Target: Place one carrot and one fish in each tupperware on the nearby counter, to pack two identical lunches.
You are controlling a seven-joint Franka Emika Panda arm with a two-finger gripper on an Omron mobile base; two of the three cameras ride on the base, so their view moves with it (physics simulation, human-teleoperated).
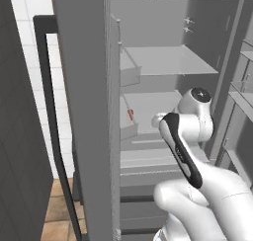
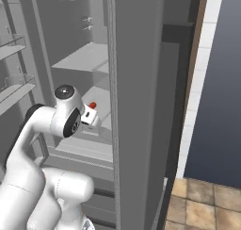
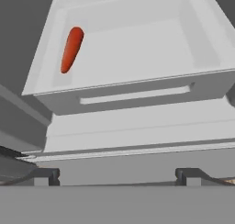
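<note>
1 carrot lies in the fridge drawer, at its left side; gripper hangs before the drawer, fingers spread wide, empty.

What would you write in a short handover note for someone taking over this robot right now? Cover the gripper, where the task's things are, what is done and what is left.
Gripper: open, holding nothing, aimed into the open fridge.
Carrot: lying in the fridge drawer, toward its left side in the hand view, ahead of the fingertips and not touched.
Done: the arm has reached the fridge; nothing picked yet.
Left: grasp this carrot, carry it to a container, then find the second carrot and both fish and pack one of each per container.
</note>
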